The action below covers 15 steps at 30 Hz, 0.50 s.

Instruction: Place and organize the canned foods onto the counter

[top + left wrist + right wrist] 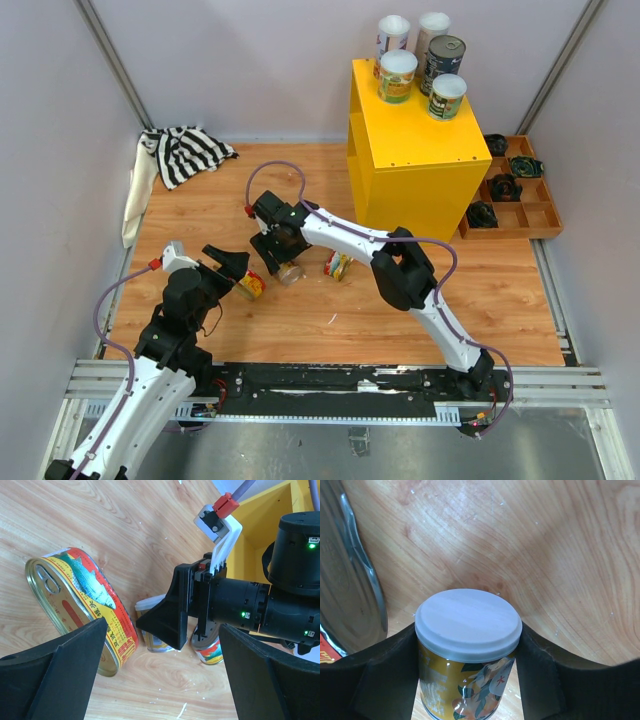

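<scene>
A cluster of five cylindrical cans [397,77], mostly white-lidded and one dark with a metal top, is seen standing on top of the tall bright yellow box counter [410,170], so most of the task is judged done. Three cans are left on the brown wooden tabletop [480,300]. The white-lidded can with the yellow flowered label [468,625] lies on its side and is clasped on both sides by the fingers of the right gripper [283,262]; it appears not yet lifted. The left gripper [160,690] is spread wide and holds nothing. The flat oval yellow-and-red fish tin [80,605] lies tilted just in front of it, ungrasped. A small red-and-yellow labelled can [337,265] is seen just beside the right gripper, also waiting.
</scene>
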Tool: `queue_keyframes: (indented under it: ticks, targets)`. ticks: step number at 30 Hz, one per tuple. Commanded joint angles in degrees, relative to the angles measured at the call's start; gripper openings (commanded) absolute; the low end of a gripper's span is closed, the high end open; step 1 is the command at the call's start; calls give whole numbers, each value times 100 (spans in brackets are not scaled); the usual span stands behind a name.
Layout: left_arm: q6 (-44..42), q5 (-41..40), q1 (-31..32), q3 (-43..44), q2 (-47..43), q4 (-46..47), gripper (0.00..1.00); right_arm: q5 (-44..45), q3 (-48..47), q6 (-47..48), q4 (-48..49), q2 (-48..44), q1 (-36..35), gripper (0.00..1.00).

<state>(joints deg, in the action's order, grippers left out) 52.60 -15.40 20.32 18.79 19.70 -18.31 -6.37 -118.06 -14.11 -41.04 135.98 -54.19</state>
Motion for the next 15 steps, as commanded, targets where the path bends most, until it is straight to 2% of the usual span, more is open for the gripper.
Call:
queue_keyframes:
  ticks: [1,3,4,15]
  targets:
    - [9,-69,-46,79,-38,112,98,16,-262,-22,-100,11,100,53]
    - [10,-63,-49,76,-45,117,98,27,-230,7,-47,-62,115,40]
    - [5,-61,-46,86,-52,110,98,40,-224,34,-30,-109,113,37]
    - [-118,-40,-50,219,109,77,99,323,-96,381,291,-877,109,25]
